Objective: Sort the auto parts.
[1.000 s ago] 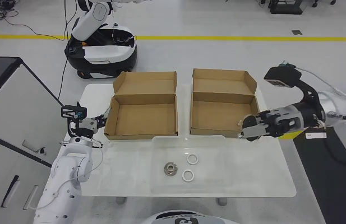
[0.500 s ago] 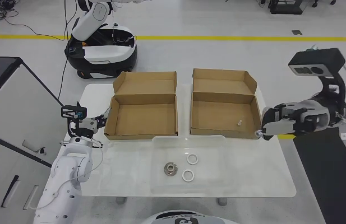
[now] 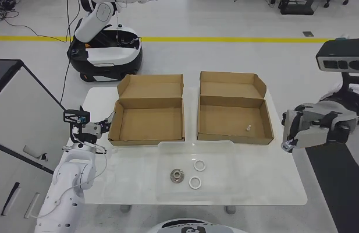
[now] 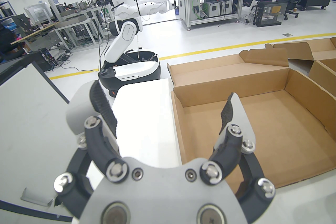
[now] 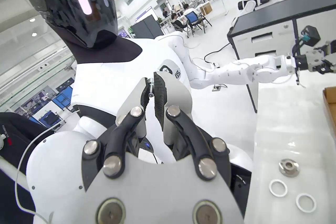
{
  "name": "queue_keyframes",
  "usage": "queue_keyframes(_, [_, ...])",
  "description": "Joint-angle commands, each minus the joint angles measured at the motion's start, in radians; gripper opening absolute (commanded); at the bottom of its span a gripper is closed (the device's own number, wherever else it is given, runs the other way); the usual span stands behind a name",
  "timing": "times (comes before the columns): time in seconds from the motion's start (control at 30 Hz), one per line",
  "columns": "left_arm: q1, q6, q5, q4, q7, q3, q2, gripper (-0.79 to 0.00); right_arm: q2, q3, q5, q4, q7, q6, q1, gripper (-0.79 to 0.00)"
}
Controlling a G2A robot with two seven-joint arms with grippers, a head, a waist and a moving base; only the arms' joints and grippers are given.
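A metal flanged part (image 3: pixel 177 175) and two white rings (image 3: pixel 199 165) (image 3: pixel 195 183) lie on the white table in front of two open cardboard boxes. The left box (image 3: pixel 149 122) is bare inside. A small screw (image 3: pixel 248 126) lies in the right box (image 3: pixel 226 122). My right gripper (image 3: pixel 288 143) hangs off the table's right edge; in its wrist view the gripper (image 5: pixel 151 83) is shut on a small silver screw (image 5: pixel 150 88). My left gripper (image 4: pixel 165 96) is open and holds nothing, just left of the left box.
The flanged part (image 5: pixel 289 167) and the rings (image 5: pixel 278 188) sit near the table's front edge. Both box lids (image 3: pixel 150 85) stand folded back at the far side. A light grey cabinet (image 3: pixel 10 110) stands left of the table.
My right arm has pulled back rightward from the right box to beyond the table's edge. A small screw now lies in that box. The left arm has kept still.
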Motion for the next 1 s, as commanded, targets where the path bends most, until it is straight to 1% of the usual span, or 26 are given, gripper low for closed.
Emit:
queue_keyframes(0.0, [0.0, 0.0, 0.0, 0.0, 0.0, 0.0, 0.0, 0.0, -0.008, -0.01, 0.011, -0.003, -0.004, -0.008, 0.016, -0.785])
queue_keyframes(0.23, [0.0, 0.0, 0.0, 0.0, 0.0, 0.0, 0.0, 0.0, -0.047, -0.055, 0.053, -0.021, -0.037, -0.04, 0.083, -0.785])
queue_keyframes(0.53, [0.0, 0.0, 0.0, 0.0, 0.0, 0.0, 0.0, 0.0, -0.101, -0.141, 0.062, -0.025, -0.063, -0.067, 0.181, -0.785])
queue_keyframes(0.97, [0.0, 0.0, 0.0, 0.0, 0.0, 0.0, 0.0, 0.0, -0.103, -0.144, 0.059, -0.025, -0.064, -0.068, 0.184, -0.785])
